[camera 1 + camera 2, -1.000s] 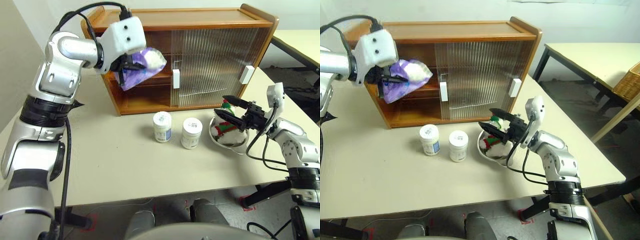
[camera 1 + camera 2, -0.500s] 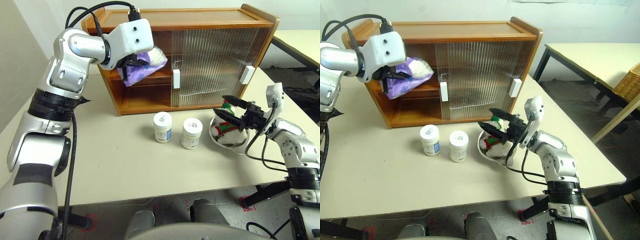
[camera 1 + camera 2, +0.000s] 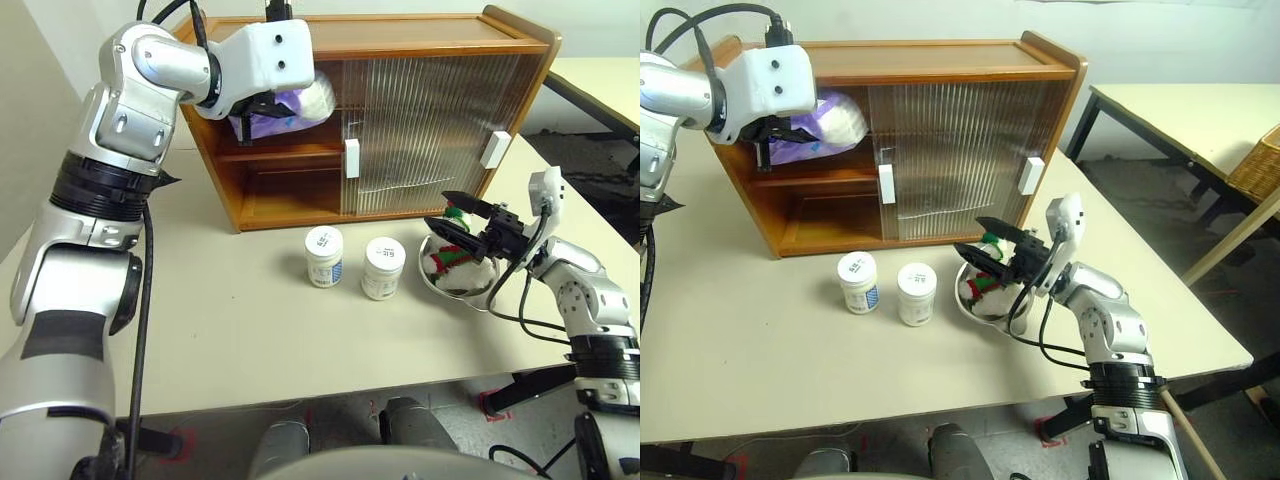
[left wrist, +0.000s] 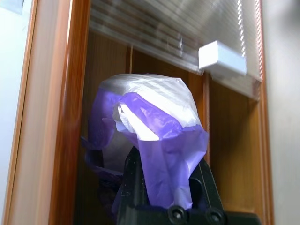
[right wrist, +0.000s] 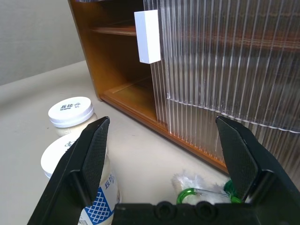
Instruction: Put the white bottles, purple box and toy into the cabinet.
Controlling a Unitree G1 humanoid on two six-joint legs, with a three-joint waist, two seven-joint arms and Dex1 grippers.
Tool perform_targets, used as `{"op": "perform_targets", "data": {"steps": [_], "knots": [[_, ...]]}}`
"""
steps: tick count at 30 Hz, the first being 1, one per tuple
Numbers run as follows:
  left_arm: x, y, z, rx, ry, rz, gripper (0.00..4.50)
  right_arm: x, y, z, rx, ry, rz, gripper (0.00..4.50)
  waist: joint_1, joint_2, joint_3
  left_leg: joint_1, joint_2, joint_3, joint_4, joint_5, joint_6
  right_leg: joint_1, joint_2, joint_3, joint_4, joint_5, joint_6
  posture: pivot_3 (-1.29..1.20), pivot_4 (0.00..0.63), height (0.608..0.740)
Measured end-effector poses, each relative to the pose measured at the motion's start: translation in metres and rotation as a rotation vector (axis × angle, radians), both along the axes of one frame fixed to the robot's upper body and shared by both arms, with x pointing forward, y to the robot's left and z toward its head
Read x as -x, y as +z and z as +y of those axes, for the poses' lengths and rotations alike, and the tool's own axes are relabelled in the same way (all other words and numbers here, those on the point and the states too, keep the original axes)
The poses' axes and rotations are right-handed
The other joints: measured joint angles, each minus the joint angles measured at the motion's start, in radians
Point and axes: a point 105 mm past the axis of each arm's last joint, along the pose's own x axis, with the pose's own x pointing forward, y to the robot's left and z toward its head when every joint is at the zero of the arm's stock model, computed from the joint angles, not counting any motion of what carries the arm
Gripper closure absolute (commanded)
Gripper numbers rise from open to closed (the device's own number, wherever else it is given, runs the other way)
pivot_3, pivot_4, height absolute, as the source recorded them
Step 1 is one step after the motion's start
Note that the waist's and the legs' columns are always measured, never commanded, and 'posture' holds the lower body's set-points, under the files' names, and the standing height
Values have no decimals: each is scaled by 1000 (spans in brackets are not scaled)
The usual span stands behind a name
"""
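We see the left gripper (image 4: 164,187), jaws clamped on the purple box (image 4: 150,136), at the cabinet's (image 3: 400,40) upper shelf; both white bottles (image 3: 324,256) and the toy (image 3: 452,262), below the right gripper's (image 3: 458,215) wide-apart jaws, remain on the surface (image 3: 250,330).

Purple box (image 3: 285,108): largely concealed behind the left hand (image 3: 262,105). Toy (image 3: 452,255): partly screened by the right hand (image 3: 452,214). Bottle labels: print too small to read.

The left gripper (image 3: 262,108) holds the purple box (image 3: 290,108) at the cabinet's (image 3: 400,40) upper shelf (door slid aside); two white bottles (image 3: 324,256) stand on the table (image 3: 230,320).
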Motion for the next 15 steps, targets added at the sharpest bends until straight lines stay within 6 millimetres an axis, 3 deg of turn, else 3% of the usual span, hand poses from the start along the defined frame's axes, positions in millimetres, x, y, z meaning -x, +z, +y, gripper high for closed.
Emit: {"op": "perform_targets", "data": {"steps": [9, 15], "knots": [[-22, -57, 25, -9, 113, 50, 4233, -1, -2, -1, -2, -2, 3, 0, 0, 0, 0, 4, 0, 0, 1, 0, 0, 0, 0, 1, -1, 1, 0, -182, 0, 740], [-36, -73, 22, 136, 176, 8, 4233, 0, 0, -1, 1, -2, -4, 0, 1, 0, 0, 5, 0, 0, 1, 0, 0, 7, 0, 1, -4, 2, 1, -192, 0, 740]]}}
